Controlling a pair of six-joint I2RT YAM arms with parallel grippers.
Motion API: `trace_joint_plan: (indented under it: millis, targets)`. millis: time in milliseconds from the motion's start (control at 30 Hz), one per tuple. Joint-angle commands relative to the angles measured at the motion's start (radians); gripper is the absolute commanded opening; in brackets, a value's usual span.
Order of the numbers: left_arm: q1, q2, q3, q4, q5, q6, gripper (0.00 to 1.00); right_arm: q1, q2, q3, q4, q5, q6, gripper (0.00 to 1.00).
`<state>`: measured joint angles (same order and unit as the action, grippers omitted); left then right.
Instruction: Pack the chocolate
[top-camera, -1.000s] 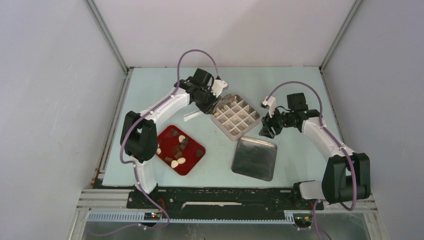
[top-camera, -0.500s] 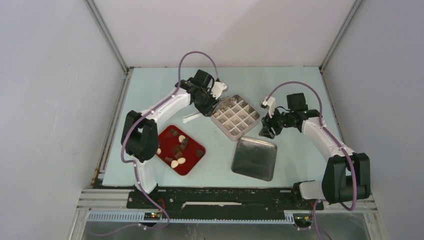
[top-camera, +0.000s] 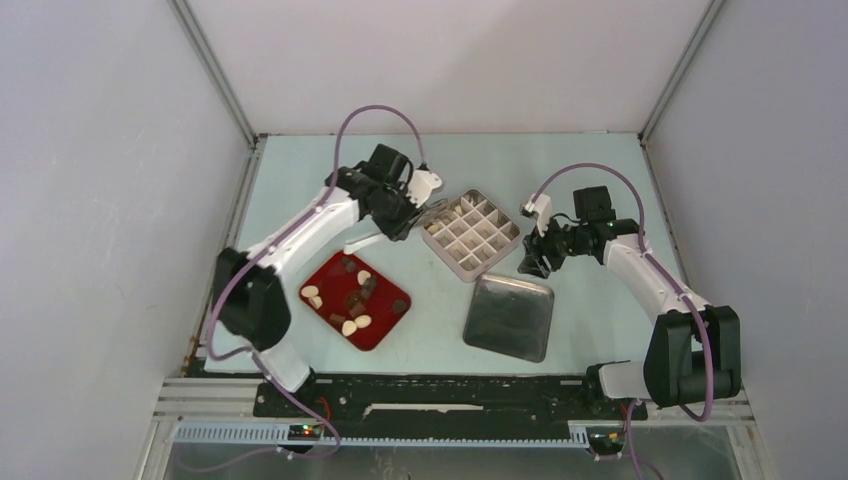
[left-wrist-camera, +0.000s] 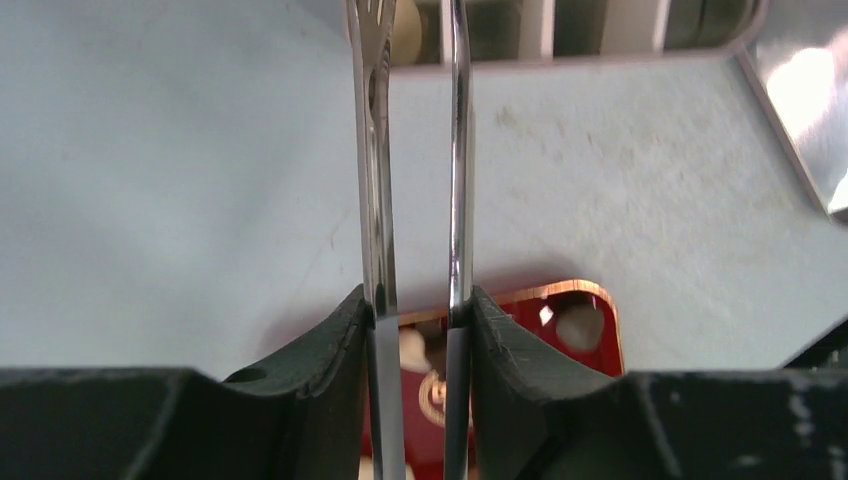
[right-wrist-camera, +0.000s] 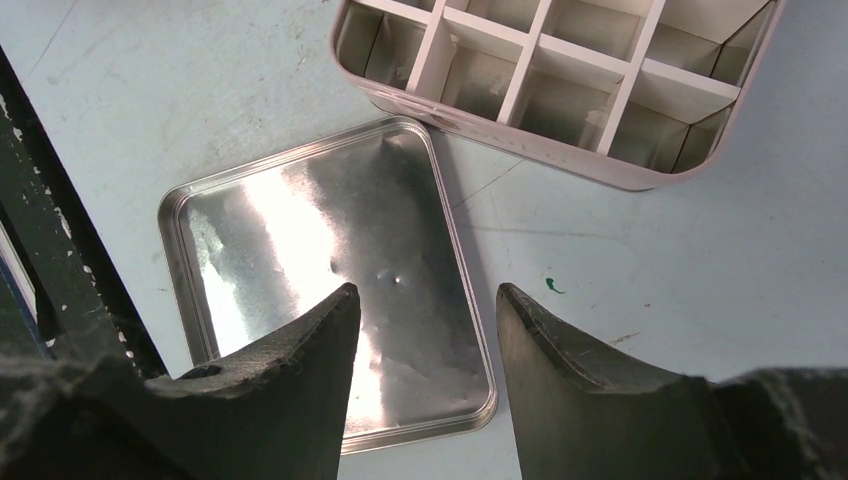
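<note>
- Left pincer (left-wrist-camera: 415, 305) is pressed onto the tongs (left-wrist-camera: 458, 150), both blades clamped between my fingers and pointing straight ahead.
- Tong tips sit at the corner of the box (right-wrist-camera: 433, 60) nearest that pincer. A cream piece (left-wrist-camera: 405, 25) shows at the tips. Can't tell whether it's pinched or already lying in a cell.
- Right pincer (right-wrist-camera: 420, 300) is spread and empty. It hangs over the lid (right-wrist-camera: 300, 240), with the box just ahead of it.
- Rest of the chocolate (top-camera: 350, 326) lies on the red tray (top-camera: 384, 292), behind and below my left pincer.
- Step, as I read it: the drop-off end of a transfer run, tray to box.
- Next move:
  - If the piece is in the tongs, centre the tips over a free cell and ease the squeeze.
  - If not, swing back to the tray and line the blades up either side of one piece.
  - The blades are narrow and the pieces small, so go gently.
- Lid goes on last, likely a right-pincer job.
- Counts:
  - 1 box, 4 by 4, 16 cells. Cells nearest the tongs look partly filled, number unclear.
  - 1 lid, 1 tray, both on the bench; 1 pair of tongs, in my left pincer.
  - On the tray, roughly 5 cream and 5–6 dark. They're small, so this is approximate.
</note>
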<state>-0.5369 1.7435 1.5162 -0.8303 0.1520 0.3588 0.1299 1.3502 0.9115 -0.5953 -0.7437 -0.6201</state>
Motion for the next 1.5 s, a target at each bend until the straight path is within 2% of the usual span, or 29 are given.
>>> trace_joint_plan:
  millis: [0,100,233,400,633,1000,1467]
  targets:
    - [-0.008,-0.238,-0.092,-0.136,-0.040,0.107,0.40,0.007,0.005,0.012,0.004,-0.004,-0.019,0.55]
    - [-0.008,-0.339,-0.187,-0.246,-0.086,0.178,0.38,0.018,0.012,0.012,0.005,0.003,-0.021,0.56]
    - [0.000,-0.481,-0.351,-0.347,-0.219,0.240,0.38,0.031,0.022,0.016,-0.002,0.004,-0.023,0.55]
    - [0.058,-0.580,-0.446,-0.394,-0.270,0.170,0.38,0.044,0.031,0.020,-0.008,0.009,-0.026,0.56]
    - [0.141,-0.599,-0.480,-0.307,-0.264,0.069,0.41,0.051,0.024,0.020,-0.013,0.009,-0.026,0.56]
    - [0.159,-0.548,-0.549,-0.228,-0.264,0.076,0.44,0.049,0.016,0.020,-0.014,0.018,-0.024,0.56]
    - [0.190,-0.491,-0.556,-0.203,-0.287,0.088,0.44,0.046,0.018,0.020,-0.018,0.015,-0.027,0.55]
